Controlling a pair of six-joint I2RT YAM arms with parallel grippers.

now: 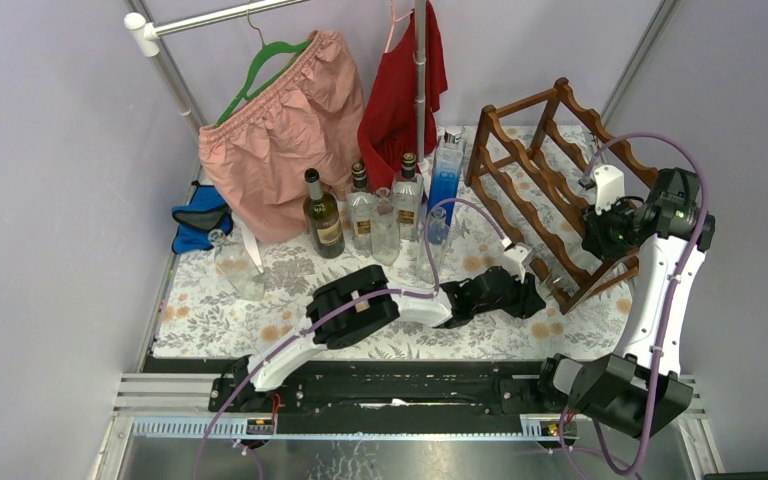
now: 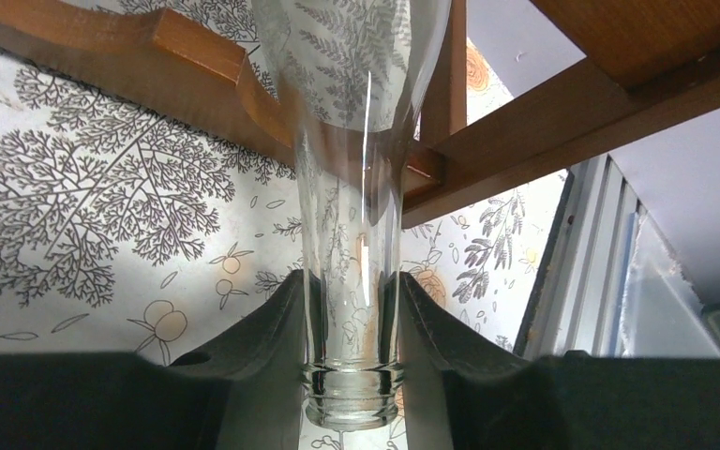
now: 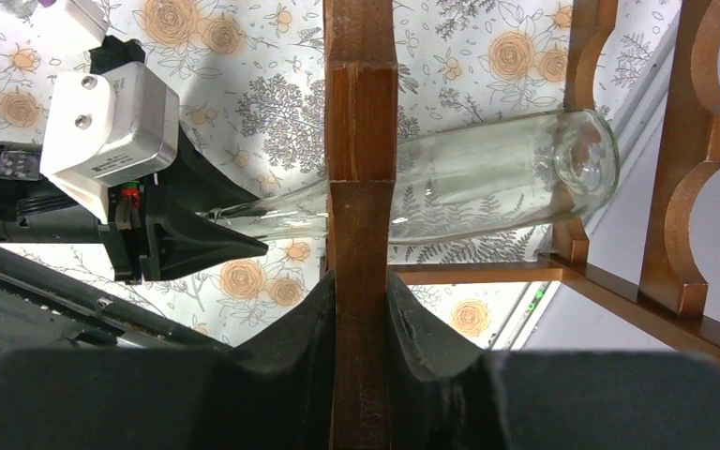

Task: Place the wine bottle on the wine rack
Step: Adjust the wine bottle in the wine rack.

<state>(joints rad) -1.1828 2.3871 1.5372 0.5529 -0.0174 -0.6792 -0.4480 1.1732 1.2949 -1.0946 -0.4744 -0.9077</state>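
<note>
Clear wine bottle [image 3: 497,183], mid-body behind a wine rack [image 3: 361,112] rail

no writing is legible; the bottle labels [image 1: 329,230] are too small to read.

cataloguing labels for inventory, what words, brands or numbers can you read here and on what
Nothing is legible in any view.
dark wine bottle: cream label, too small to read.
labelled clear bottle and second labelled clear bottle: labels blurred.
white camera housing: tiny sticker print, unreadable.
</note>
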